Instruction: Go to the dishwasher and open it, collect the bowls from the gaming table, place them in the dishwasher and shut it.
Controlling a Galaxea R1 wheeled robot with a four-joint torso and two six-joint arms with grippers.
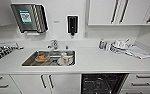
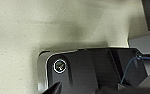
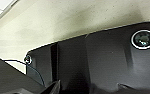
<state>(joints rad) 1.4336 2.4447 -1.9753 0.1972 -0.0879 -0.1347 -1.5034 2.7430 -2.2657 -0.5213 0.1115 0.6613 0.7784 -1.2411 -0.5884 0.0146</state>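
I see the white worktop (image 1: 98, 61) spanning the frame's middle. The dishwasher (image 1: 102, 83) stands open at the lower right, its dark racks showing. The sink (image 1: 28, 62) sits centre-left, holding dishes. I cannot tell either end effector's state.
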